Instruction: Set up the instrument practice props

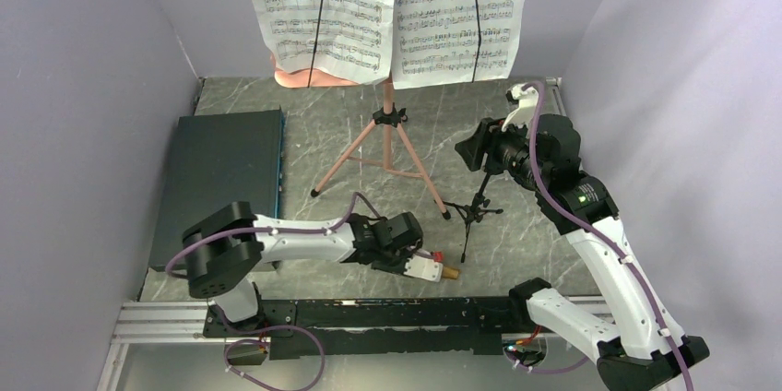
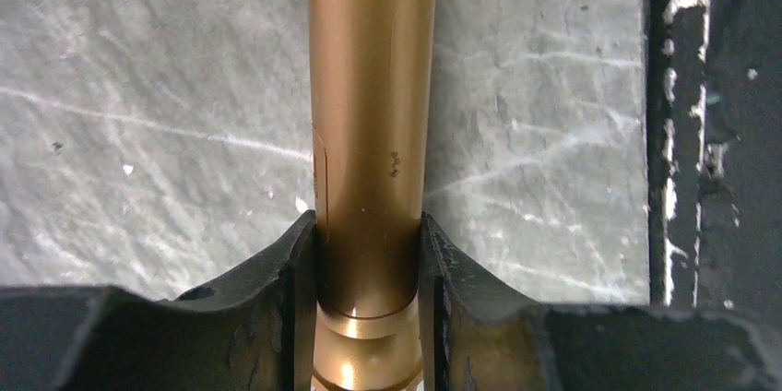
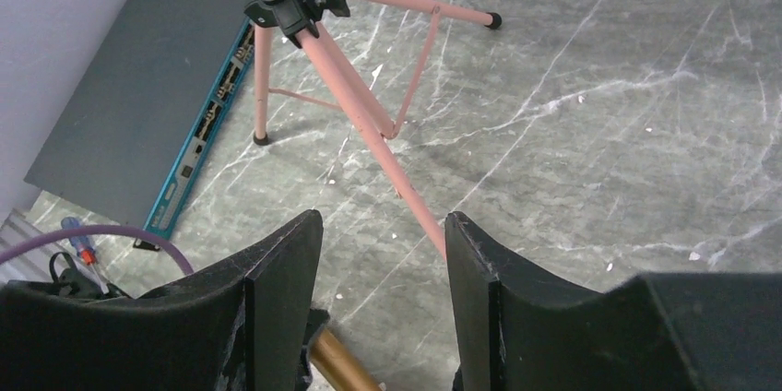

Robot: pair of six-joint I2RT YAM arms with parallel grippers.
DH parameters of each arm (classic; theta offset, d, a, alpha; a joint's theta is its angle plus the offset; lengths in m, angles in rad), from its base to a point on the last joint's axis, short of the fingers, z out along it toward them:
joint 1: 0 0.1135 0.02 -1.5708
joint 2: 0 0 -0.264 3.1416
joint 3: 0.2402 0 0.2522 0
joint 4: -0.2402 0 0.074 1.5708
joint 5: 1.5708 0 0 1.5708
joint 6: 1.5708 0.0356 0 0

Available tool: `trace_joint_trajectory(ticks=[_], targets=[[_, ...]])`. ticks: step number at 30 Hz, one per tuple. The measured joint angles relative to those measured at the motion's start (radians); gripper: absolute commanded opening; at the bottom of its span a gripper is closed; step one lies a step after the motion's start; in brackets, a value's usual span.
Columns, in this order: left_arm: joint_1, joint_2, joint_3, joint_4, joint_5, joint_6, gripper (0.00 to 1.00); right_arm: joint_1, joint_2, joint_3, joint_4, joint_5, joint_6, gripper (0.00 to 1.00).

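Left gripper (image 2: 369,260) is clamping the microphone (image 2: 369,105) by the worktop's near edge; right gripper (image 3: 380,243) is hovering partly open near the mic stand (image 1: 475,210), which probably needs steadying next

Gold microphone (image 2: 369,114), pink music stand (image 3: 346,77), grey marbled table (image 1: 516,253)

Marbled table (image 1: 433,124) with pink music stand (image 1: 387,142), mic stand (image 1: 475,207), dark case (image 1: 221,170)
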Motion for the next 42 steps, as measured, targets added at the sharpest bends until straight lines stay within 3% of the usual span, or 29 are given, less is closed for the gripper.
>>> trace_joint_trajectory(ticks=[6, 15, 20, 27, 34, 42], targets=[[-0.003, -0.165, -0.030, -0.034, -0.056, 0.026, 0.03, 0.000, 0.000, 0.000, 0.009, -0.058, 0.000, 0.58], [-0.021, -0.441, -0.054, -0.068, -0.160, 0.139, 0.03, -0.001, 0.020, -0.011, 0.044, -0.262, 0.009, 0.66], [-0.044, -0.533, -0.089, -0.065, -0.208, 0.295, 0.03, 0.000, 0.039, -0.048, 0.064, -0.383, 0.022, 0.72], [-0.082, -0.547, -0.120, -0.015, -0.314, 0.571, 0.03, 0.000, 0.065, -0.115, 0.103, -0.529, 0.059, 0.78], [-0.106, -0.565, -0.152, 0.100, -0.395, 0.808, 0.03, 0.002, 0.084, -0.173, 0.130, -0.624, 0.072, 0.74], [-0.115, -0.620, -0.153, 0.134, -0.415, 0.931, 0.03, 0.062, 0.111, -0.192, 0.136, -0.668, 0.063, 0.61]])
